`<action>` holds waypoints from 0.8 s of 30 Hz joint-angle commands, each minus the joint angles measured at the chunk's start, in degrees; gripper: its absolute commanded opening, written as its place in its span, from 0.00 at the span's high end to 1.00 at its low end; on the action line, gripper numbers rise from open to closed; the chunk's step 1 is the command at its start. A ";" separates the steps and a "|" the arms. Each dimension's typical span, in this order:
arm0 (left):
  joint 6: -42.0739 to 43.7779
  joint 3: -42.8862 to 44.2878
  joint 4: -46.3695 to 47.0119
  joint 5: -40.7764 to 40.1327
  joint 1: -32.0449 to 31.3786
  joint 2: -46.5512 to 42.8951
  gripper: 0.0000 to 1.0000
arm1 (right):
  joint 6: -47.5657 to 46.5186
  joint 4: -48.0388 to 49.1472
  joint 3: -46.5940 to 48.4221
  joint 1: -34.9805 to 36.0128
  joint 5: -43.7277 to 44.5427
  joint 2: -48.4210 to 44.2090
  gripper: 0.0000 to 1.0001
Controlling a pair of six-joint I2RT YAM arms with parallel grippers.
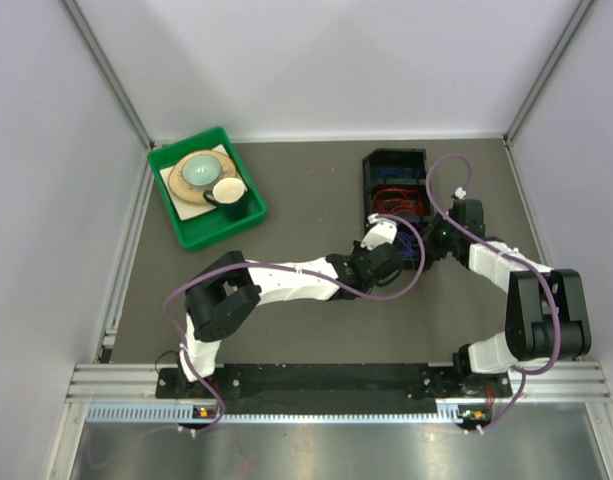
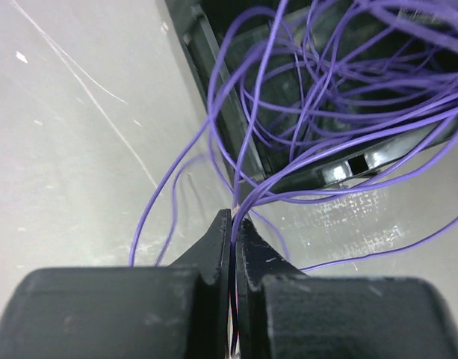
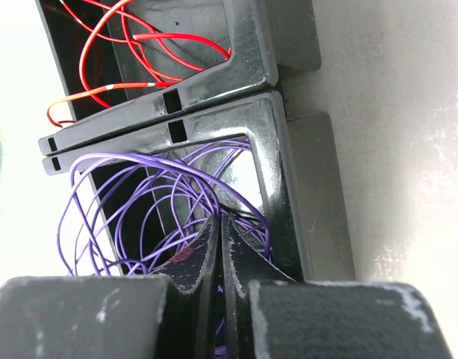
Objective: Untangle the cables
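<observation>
Left pincer (image 2: 234, 218) is clamped tight on a few strands of the purple cables (image 2: 341, 82), lower middle of my left wrist view, just outside the black bin (image 2: 326, 176) on the bench. The rest of the purple bunch fills the bin at upper right. Right pincer (image 3: 220, 221) is closed too, tips at the purple compartment; can't tell if it's caught a strand. Red cables (image 3: 109, 91) sit in the neighbouring compartment, upper left of the right wrist view.

Bright, even overhead light, soft shadows, washed-out glare in wrist views.
</observation>
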 commanded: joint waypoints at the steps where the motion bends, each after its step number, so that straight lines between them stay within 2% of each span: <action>1: 3.00 1.32 -1.63 -3.43 0.13 -4.67 1.00 | -0.15 0.31 1.47 0.49 -0.16 -0.98 1.00; 7: 3.53 0.18 -2.08 -6.06 0.92 -5.54 1.00 | -0.06 0.31 1.47 0.40 -0.51 -1.15 1.00; 11: 5.55 2.46 -1.72 -7.73 1.27 -5.99 1.00 | -0.06 0.13 1.38 0.40 -0.51 -1.50 1.00; 18: 10.29 10.09 -1.02 -1.78 1.27 -4.58 1.00 | 0.37 -0.57 1.56 0.40 -0.16 -3.17 1.00; 24: 10.65 15.02 2.23 3.07 1.88 -3.35 1.00 | 0.99 -0.92 2.79 0.48 -0.34 -4.32 1.00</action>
